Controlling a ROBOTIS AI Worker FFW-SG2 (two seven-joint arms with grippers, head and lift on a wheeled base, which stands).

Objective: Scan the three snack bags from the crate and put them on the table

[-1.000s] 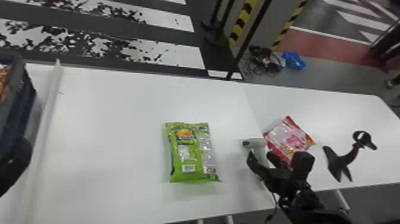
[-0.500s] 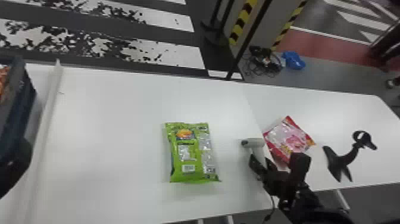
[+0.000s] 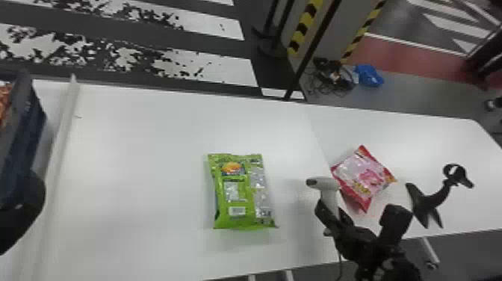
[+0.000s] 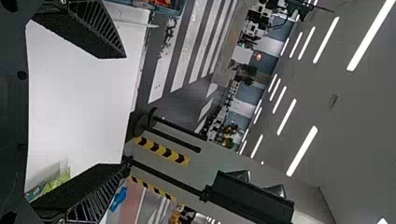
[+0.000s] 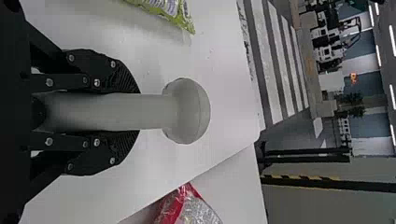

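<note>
My right gripper (image 3: 334,220) is closed around the handle of the scanner (image 3: 324,184), whose head points left toward the green snack bag (image 3: 239,194) lying flat on the table (image 3: 142,157). In the right wrist view, my right gripper (image 5: 126,112) has its fingers on both sides of the light grey scanner handle (image 5: 116,111). A red and pink snack bag (image 3: 364,177) lies right of the scanner. My left gripper (image 3: 18,213) is at the far left beside the crate (image 3: 22,142); in the left wrist view, the left gripper (image 4: 114,112) stands wide with nothing between its fingers.
An empty black scanner stand (image 3: 431,201) occupies the table's right part. A pale raised strip (image 3: 61,149) runs along the table near the crate. Beyond the far edge are a dark post (image 3: 312,52), cables and a blue bag (image 3: 369,76) on the floor.
The scanner in my right gripper has shifted slightly, its head still pointing left. Both snack bags lie where they were, and my left arm looks still.
</note>
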